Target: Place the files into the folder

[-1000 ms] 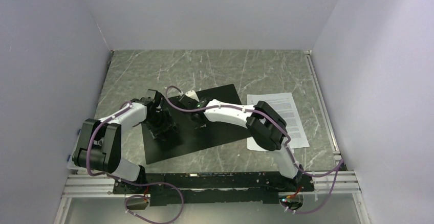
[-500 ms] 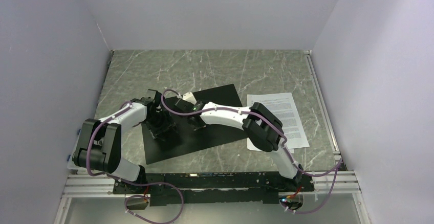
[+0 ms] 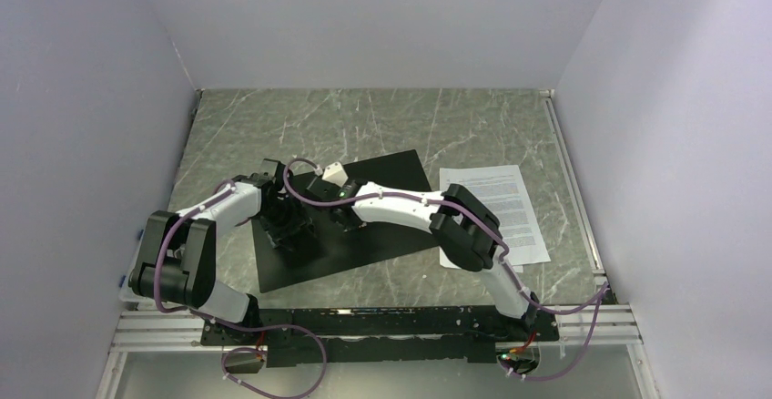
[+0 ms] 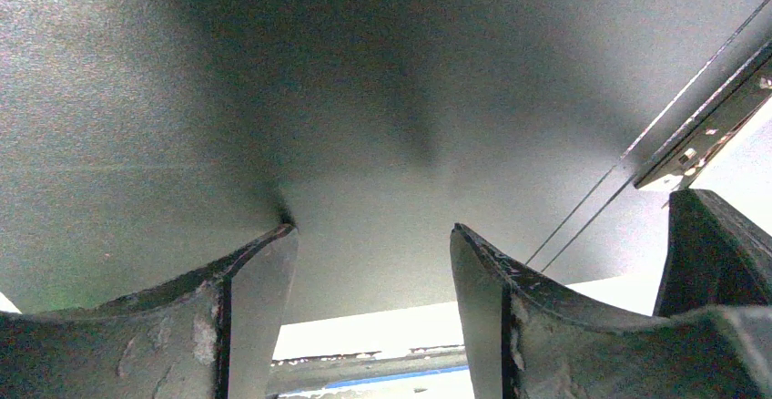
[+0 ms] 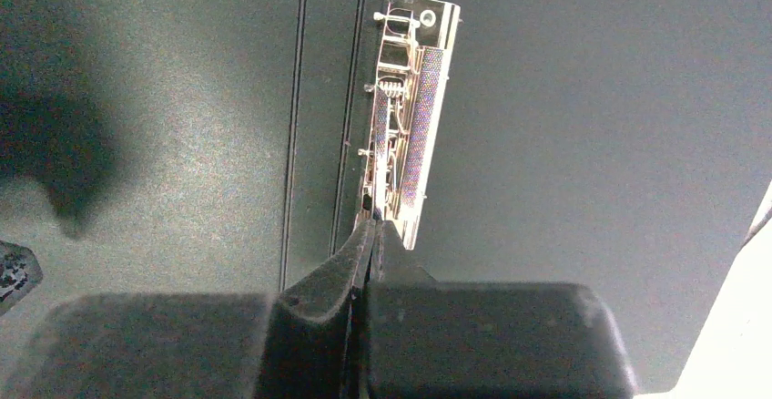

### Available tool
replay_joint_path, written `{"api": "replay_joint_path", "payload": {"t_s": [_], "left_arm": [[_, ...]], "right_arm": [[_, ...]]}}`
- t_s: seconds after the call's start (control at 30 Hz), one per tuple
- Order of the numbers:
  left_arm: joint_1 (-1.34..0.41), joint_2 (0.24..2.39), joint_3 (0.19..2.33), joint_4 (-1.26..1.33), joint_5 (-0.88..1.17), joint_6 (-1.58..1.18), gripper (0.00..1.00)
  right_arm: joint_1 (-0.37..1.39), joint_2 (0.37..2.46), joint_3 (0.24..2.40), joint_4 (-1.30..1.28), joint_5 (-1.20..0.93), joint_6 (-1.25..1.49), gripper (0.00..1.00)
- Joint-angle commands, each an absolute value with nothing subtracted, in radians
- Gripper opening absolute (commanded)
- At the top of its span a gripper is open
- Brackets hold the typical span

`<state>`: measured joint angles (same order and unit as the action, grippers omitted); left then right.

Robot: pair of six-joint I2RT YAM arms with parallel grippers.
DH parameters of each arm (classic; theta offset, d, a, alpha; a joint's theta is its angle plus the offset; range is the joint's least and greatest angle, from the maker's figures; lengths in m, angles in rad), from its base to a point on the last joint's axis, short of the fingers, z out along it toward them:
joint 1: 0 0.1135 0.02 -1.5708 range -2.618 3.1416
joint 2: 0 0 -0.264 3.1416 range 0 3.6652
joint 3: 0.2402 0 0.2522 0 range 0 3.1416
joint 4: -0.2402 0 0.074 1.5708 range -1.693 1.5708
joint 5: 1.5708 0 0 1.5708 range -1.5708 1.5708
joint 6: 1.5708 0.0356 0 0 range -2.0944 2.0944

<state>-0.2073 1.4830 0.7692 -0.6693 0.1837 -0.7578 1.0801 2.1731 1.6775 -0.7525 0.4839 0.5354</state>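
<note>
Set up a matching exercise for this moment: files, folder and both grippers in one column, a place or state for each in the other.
Column one:
1. files
2. folder
3. left gripper
4. right gripper

Column two:
A. shut, tips at the near end of the metal clip
B. lying open, black inside facing up
C. open, close over the folder's black inside
D. flat on the table, to the right of the folder

Pairs: 1-D, 2-B, 3-C, 4-A
</note>
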Motion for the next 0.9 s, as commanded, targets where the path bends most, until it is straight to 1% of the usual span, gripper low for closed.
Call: {"api": "replay_joint_path", "payload": {"t_s": [0.0,0.33,0.77,0.87], "left_arm": [[-0.21,1.529,0.728,-0.67,0.066,-0.742,0.71],[-0.21,1.532,0.729,-0.666,0.072,-0.741,0.71],[-0.21,1.522,0.724,-0.66,0.071,-0.736,0.7],[-0.21,1.518,0.725,-0.661,0.07,-0.736,0.7]], "right_arm": [[1.057,2.218,1.677,-0.87,0.576,0.543,0.0],[1.055,2.161,1.697,-0.837,0.559,0.548,0.0],[1.031,2.012,1.727,-0.75,0.473,0.565,0.0],[1.017,1.952,1.696,-0.717,0.459,0.574,0.03]]}}
